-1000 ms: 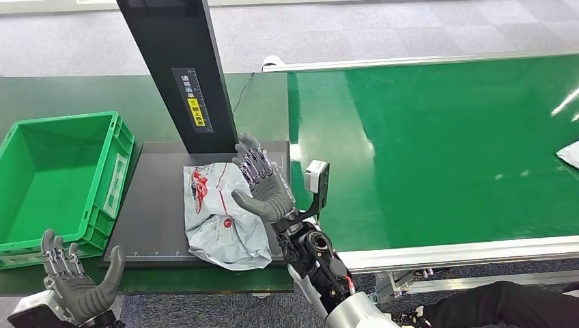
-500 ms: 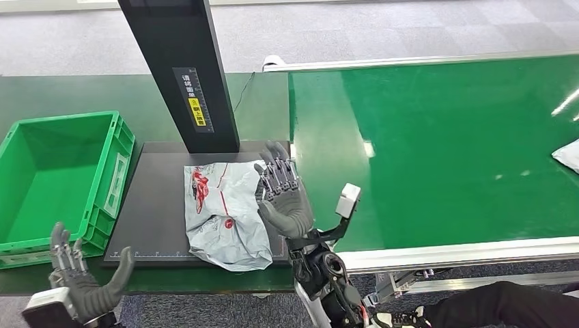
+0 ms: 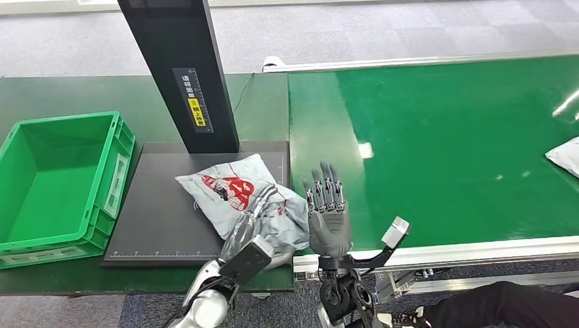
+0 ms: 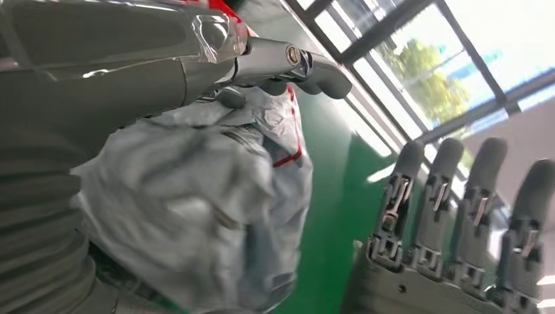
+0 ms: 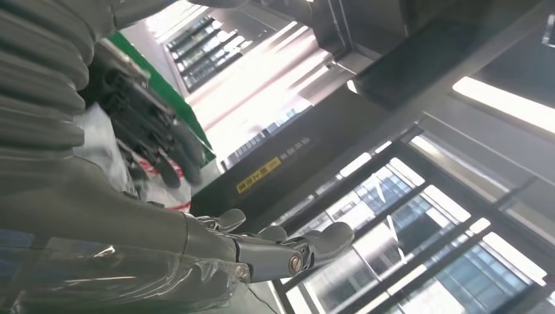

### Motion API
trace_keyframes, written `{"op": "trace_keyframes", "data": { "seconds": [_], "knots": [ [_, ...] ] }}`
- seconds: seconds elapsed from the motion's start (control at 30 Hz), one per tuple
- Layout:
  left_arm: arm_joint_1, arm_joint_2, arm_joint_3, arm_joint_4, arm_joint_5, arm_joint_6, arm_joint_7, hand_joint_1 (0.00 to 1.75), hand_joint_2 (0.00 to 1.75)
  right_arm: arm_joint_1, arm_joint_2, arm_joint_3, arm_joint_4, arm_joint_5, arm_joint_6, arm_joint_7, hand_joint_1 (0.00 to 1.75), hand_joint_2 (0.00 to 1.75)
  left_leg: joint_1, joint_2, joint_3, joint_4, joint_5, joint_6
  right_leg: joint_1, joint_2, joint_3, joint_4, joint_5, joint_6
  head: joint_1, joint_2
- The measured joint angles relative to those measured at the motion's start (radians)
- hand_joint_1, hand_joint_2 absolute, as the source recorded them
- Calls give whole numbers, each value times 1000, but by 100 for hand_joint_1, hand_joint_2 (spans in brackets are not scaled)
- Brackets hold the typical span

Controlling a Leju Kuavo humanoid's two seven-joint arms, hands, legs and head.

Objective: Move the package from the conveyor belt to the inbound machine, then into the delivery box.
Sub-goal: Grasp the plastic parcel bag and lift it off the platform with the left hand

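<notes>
Gripping the grey package (image 3: 235,191) with red print, left robot hand (image 3: 263,205), right robot hand (image 3: 328,219) spread wide, writing unreadable.

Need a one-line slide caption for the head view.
Left hand grips the grey package on the black inbound machine; right hand hovers open beside it.

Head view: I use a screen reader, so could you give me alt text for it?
The left hand grips a grey package on the black machine plate. The right hand is raised, fingers spread, beside the green conveyor belt; a green box sits left.
</notes>
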Motion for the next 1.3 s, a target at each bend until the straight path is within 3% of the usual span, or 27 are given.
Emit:
{"op": "trace_keyframes", "data": {
  "seconds": [0.27, 0.87, 1.2, 1.23, 1.3],
  "knots": [
    [-88, 0, -36, 124, 9, 1, -7, 0, 175, 28, 1, -21, -38, 0, 0, 4, 0, 175, 0, 0, 0, 0, 0, 0, 0, 1, 0, 0, 0, 0, 0, 0],
    [-110, -3, -43, 178, 13, 3, -9, 0, 175, 36, 2, -36, -48, 0, 0, 4, 0, 175, 0, 0, 0, 0, 0, 0, 0, 1, 0, 0, 0, 0, 0, 0],
    [-218, -18, -42, 294, 53, -77, -31, 0, 175, 58, 2, -41, -64, -37, 48, 12, 0, 175, 0, 0, 0, 0, 0, 0, 0, 1, 0, 0, 0, 0, 0, 0],
    [-231, -20, -42, 310, 51, -77, -15, 16, 175, 59, 2, -41, -65, -46, 61, 19, 0, 175, 0, 0, 0, 0, 0, 0, 0, 1, 0, 0, 0, 0, 0, 0],
    [-261, -20, -43, 353, 39, -70, 34, 93, 175, 59, 2, -38, -63, -66, 91, 35, 0, 175, 0, 0, -1, 0, 0, 0, 0, 1, 0, 0, 0, 0, 0, 0]
  ]
}}
